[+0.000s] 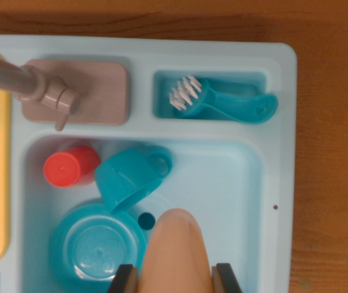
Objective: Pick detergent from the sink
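one sink (271,183) | one faucet (52,91) | one brush (223,104) | one cup (131,177) | one bowl (94,250) | one detergent bottle (177,253) | one red cylinder (67,168)

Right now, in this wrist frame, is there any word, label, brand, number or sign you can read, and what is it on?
None: no text is readable anywhere in this view.
Peach detergent bottle between the tool's fingers: plain surface, no label showing.
Red cup, teal mug, teal bowl, brush: all unmarked.
Sink and faucet: no lettering visible.
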`<state>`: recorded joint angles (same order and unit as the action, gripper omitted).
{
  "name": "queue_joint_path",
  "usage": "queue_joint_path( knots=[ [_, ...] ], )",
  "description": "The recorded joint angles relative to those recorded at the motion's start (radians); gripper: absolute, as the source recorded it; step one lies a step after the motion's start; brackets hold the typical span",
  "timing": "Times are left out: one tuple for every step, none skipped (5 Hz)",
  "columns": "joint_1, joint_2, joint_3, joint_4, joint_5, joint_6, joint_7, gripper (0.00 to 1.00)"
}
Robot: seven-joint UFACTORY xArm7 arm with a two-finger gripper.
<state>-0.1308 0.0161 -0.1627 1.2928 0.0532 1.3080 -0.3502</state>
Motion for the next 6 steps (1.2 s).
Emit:
queue_joint_path(
  knots=[
    [0.0003,-0.011,0.0,0.022,-0.0034,0.032,0.003,1.0],
    [0.0003,-0.011,0.0,0.022,-0.0034,0.032,0.003,1.0],
    [0.0005,-0.02,-0.001,0.039,-0.006,0.058,0.006,1.0],
    [0.0005,-0.02,-0.001,0.039,-0.006,0.058,0.006,1.0],
    [0.0007,-0.026,-0.001,0.05,-0.0078,0.076,0.008,1.0],
    [0.0007,-0.026,-0.001,0.05,-0.0078,0.076,0.008,1.0]
  ],
)
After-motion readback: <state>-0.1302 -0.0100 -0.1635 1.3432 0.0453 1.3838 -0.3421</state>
